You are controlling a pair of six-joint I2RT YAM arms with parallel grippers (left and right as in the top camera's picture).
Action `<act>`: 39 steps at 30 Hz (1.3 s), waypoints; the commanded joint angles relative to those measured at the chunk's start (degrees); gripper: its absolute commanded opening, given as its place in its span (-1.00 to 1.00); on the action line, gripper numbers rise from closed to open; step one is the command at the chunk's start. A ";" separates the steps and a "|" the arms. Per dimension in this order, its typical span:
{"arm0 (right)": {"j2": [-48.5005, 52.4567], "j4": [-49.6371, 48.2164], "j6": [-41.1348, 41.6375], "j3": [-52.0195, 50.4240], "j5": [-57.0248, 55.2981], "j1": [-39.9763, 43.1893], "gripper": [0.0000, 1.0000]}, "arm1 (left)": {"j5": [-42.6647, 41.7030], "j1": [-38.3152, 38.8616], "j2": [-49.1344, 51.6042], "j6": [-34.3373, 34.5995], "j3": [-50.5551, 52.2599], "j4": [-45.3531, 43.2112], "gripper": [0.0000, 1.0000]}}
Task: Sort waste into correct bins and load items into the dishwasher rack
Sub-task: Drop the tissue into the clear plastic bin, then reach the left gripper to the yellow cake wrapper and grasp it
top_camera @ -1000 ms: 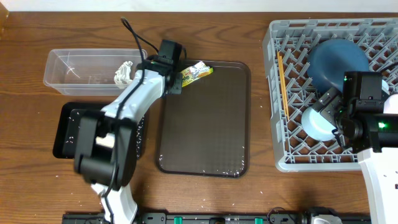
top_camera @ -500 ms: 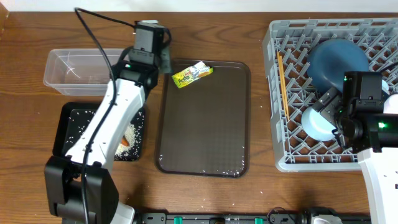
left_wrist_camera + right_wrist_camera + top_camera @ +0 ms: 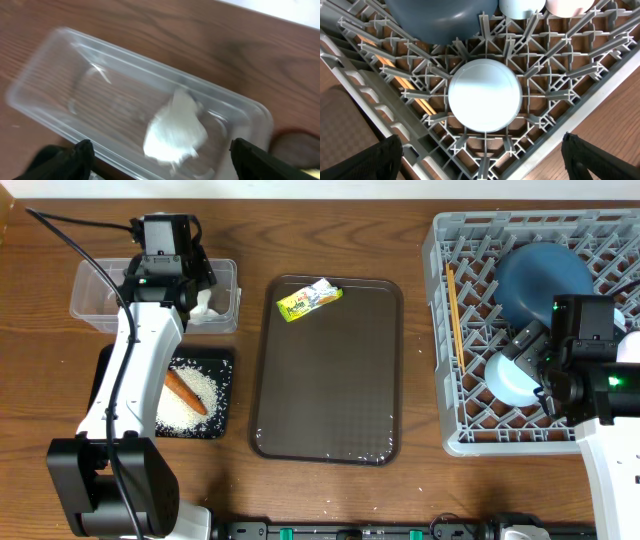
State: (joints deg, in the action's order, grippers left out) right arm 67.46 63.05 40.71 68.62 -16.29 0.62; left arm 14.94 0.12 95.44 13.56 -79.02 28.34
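White tissue [image 3: 175, 127] in clear tub [image 3: 112, 100], wrapper [image 3: 309, 299] print seemingly illegible — left and right jaws spread

A dark brown wooden table [image 3: 40, 400] — grain side to side, evenly lit — spreads beneath the left jaws and the right jaws. Ahead of the left jaws, past its edge, a pale strip [image 3: 295, 10] shows.

Bright, even light falls from overhead, leaving only soft shadows. Beneath the left claw [image 3: 167, 167], motion blur smears the clear plastic rectangular tub [image 3: 60, 85] and crumpled white tissue [image 3: 175, 132]. Below the right claw [image 3: 480, 162], the grey plastic lattice rack [image 3: 545, 115] is sharp, the upturned light blue round bowl [image 3: 485, 95] faintly glossy.
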 commanded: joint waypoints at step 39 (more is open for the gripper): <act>-0.15 0.00 -0.72 1.01 -0.59 0.17 0.98 | -22.12 23.69 18.36 -22.12 -0.33 -15.93 0.90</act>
State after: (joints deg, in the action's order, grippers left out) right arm 67.46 63.05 40.51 68.62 -16.29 0.62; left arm -9.43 24.05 112.20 -5.96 -79.02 13.37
